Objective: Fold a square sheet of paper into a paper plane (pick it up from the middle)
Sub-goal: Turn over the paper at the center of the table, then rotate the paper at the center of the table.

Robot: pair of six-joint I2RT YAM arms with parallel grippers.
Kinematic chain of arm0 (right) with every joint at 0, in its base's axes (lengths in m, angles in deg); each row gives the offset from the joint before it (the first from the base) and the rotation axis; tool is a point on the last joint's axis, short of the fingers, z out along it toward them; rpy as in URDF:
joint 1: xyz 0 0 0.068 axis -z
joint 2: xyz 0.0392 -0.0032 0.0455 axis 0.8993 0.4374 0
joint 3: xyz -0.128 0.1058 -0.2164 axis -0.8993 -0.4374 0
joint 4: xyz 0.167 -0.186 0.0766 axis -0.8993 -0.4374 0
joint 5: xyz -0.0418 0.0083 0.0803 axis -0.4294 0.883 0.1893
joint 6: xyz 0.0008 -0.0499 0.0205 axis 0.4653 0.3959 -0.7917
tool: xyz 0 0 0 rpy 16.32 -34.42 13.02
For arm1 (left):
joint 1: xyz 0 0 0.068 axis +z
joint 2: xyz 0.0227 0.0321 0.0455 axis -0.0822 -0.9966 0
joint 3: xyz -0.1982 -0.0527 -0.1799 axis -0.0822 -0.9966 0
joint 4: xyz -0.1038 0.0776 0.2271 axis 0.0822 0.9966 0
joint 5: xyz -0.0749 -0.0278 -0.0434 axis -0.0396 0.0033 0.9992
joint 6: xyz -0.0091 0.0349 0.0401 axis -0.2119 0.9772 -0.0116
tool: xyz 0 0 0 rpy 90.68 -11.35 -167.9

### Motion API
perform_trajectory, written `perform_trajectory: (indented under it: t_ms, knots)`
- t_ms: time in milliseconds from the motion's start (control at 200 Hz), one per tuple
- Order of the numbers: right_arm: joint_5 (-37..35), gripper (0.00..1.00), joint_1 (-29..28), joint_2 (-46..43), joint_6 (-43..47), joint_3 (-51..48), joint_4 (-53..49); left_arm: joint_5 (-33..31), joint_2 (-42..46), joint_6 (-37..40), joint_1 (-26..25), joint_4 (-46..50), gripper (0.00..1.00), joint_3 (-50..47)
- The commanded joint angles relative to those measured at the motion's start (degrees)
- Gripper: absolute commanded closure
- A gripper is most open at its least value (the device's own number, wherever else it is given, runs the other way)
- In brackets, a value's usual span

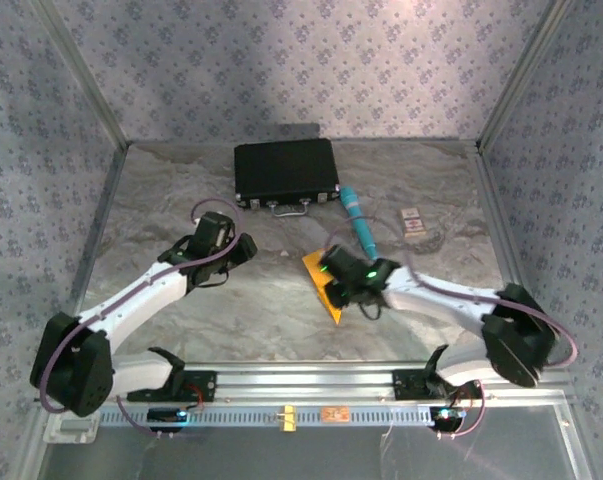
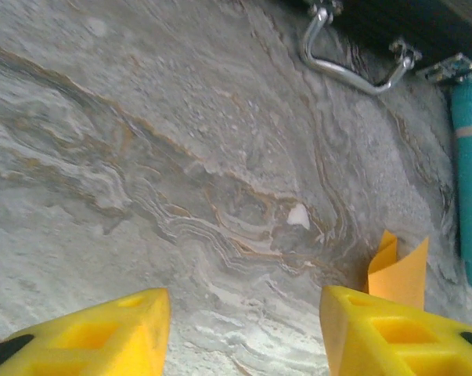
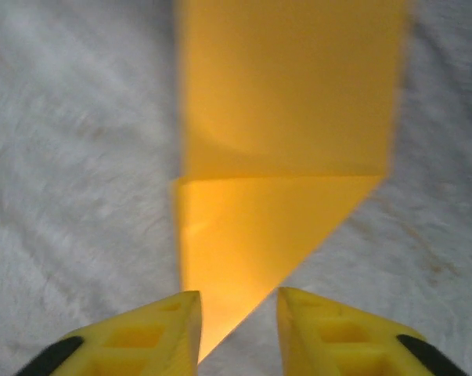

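Looks mid-fold imo: square sheet of paper w/ 1 corner creased over, lying near table centre, pointed tip between right gripper fingers, slightly parted, not pinching. Left gripper spread wide over bare top, holding nothing. Next prob needs pinning the sheet + pressing a crease w/o sliding it. Grey marbled surface, 3 patterned walls, black case + teal tube at back.

— What lies on the marbled grey worktop?
— A black case at upper centre, a teal tube just right of it, a small card further right, and a folded orange-yellow sheet of paper mid-frame.
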Motion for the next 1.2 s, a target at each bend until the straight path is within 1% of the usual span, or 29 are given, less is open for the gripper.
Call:
perform_trajectory:
  t_ms: [0,50,175,345,610,710,795,924,999,1049,1194]
  knots:
    - [18.6,0.75,7.6,-3.4,-5.4,-5.7,10.4,6.0,-2.9,0.8,0.4,-3.3,0.50,0.7]
    - [22.6,0.80,10.3,-3.3,-6.1,-7.3,12.2,7.7,-4.1,0.7,0.3,-4.7,0.53,0.8]
    - [27.1,0.87,13.3,-0.4,-7.7,-8.2,14.6,11.2,-7.0,0.4,0.2,-7.2,0.58,1.3]
    - [29.7,0.88,13.8,4.2,-9.6,-8.3,17.4,14.1,-9.9,1.0,-0.7,-7.9,0.60,2.9]
    - [30.2,0.88,13.4,9.9,-12.3,-8.8,22.1,16.4,-13.5,1.0,-2.5,-9.1,0.61,4.4]
    - [29.3,0.88,12.7,12.2,-16.6,-9.1,22.8,17.0,-14.8,1.1,-3.2,-9.2,0.62,5.4]
    - [28.1,0.88,11.8,13.6,-20.6,-9.8,25.0,17.5,-15.9,1.1,-3.7,-9.5,0.65,5.8]
    - [24.8,0.87,11.2,15.2,-31.0,-11.8,28.1,18.4,-17.1,1.0,-4.1,-9.7,0.67,6.5]
    - [22.7,0.87,10.4,14.7,-37.8,-14.4,33.7,18.7,-17.6,0.9,-4.3,-9.7,0.68,6.8]
    - [20.2,0.87,9.7,14.3,-42.5,-15.8,35.1,19.0,-17.8,0.9,-4.5,-9.8,0.68,6.9]
    - [16.6,0.87,8.2,13.4,-51.8,-18.5,39.5,20.0,-18.7,0.3,-4.6,-10.6,0.70,7.1]
